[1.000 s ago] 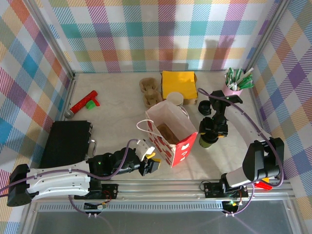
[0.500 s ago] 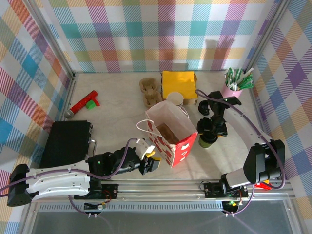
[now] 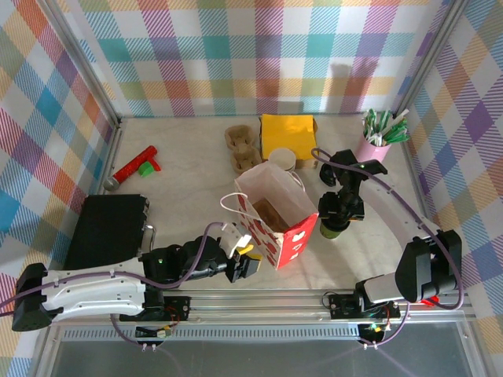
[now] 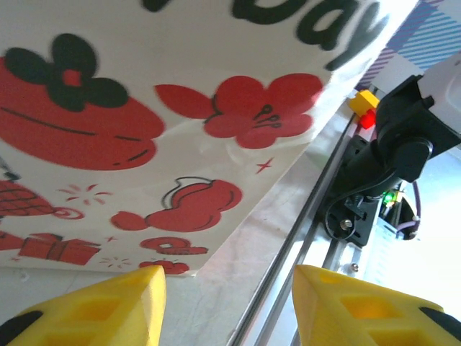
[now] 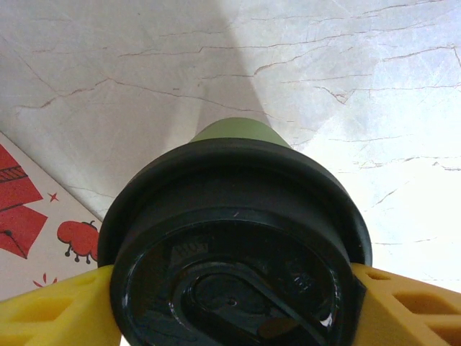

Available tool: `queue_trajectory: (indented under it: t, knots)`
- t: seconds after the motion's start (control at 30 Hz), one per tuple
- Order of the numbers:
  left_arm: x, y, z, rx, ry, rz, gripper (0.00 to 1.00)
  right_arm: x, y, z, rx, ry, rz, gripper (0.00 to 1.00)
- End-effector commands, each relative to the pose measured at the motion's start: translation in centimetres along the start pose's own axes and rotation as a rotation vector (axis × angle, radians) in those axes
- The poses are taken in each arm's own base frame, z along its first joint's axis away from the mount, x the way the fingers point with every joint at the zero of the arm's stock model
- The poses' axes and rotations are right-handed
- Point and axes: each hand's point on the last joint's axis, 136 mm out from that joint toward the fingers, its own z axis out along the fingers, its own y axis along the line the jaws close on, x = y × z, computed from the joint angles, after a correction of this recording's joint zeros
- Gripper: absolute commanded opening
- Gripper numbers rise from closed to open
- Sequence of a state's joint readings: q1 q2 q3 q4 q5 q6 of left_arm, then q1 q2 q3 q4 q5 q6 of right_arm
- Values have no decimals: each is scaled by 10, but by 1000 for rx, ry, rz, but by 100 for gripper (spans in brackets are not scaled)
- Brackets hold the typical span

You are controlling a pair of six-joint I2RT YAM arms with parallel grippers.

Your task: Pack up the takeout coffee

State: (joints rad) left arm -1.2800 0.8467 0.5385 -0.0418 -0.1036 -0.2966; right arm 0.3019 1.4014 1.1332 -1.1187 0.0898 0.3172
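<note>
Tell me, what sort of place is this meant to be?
Probably a robot test booth staged like a café counter: plaid cloth walls around a marble-look table, with a lidded takeout coffee, a printed paper bag and yellow napkins laid out.

The left arm [image 3: 94, 292] lies low along the near edge of the table [image 3: 189, 181], stretched toward its middle. The left gripper [image 3: 247, 261] ends just inside that edge, its yellow fingers [image 4: 108, 306] parted (table surface shows between them). The right arm [image 3: 428, 267] rises from the near right corner, arches toward the far edge and bends back down. The right gripper [image 3: 336, 220] points downward, its fingers [image 5: 410, 306] closed against both sides of the takeout coffee [image 5: 234, 216].
</note>
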Motion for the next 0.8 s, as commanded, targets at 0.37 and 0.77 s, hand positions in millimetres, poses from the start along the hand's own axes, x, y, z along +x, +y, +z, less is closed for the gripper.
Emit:
queue_trajectory:
  t: [0.37,0.77]
  knots:
    - [-20,-10,38,-75,-97,-40,66,6,4,-20,1,11,7,62]
    - [-9,-5,65,-226,-163,-61,78,7,-5,-74,22,-47,13,61]
